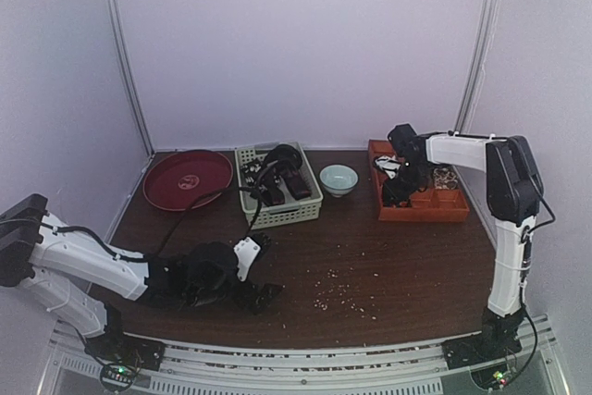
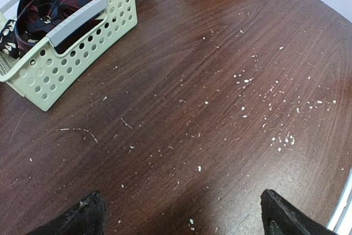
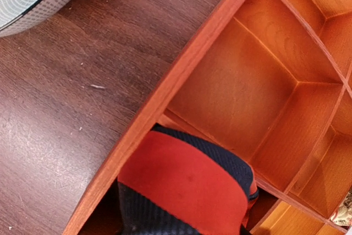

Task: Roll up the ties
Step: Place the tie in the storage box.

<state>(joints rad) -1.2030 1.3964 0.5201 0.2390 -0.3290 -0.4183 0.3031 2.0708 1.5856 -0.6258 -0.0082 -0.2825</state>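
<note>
A rolled tie with orange-red and black stripes (image 3: 187,182) fills the bottom of the right wrist view, sitting low in a compartment of the orange wooden tray (image 3: 165,94). My right gripper (image 1: 400,190) is down in that tray (image 1: 421,210). Its fingers are hidden behind the roll, and it seems shut on it. Several dark ties (image 2: 49,15) lie in the pale green basket (image 2: 82,53), also seen from above (image 1: 277,184). My left gripper (image 2: 184,221) is open and empty, low over the bare table at the front left (image 1: 264,291).
A dark red plate (image 1: 188,178) sits at the back left. A pale blue bowl (image 1: 339,178) stands between basket and tray. Pale crumbs (image 1: 338,289) are scattered on the brown table. A black cable (image 1: 199,205) on the left arm loops in front of the basket.
</note>
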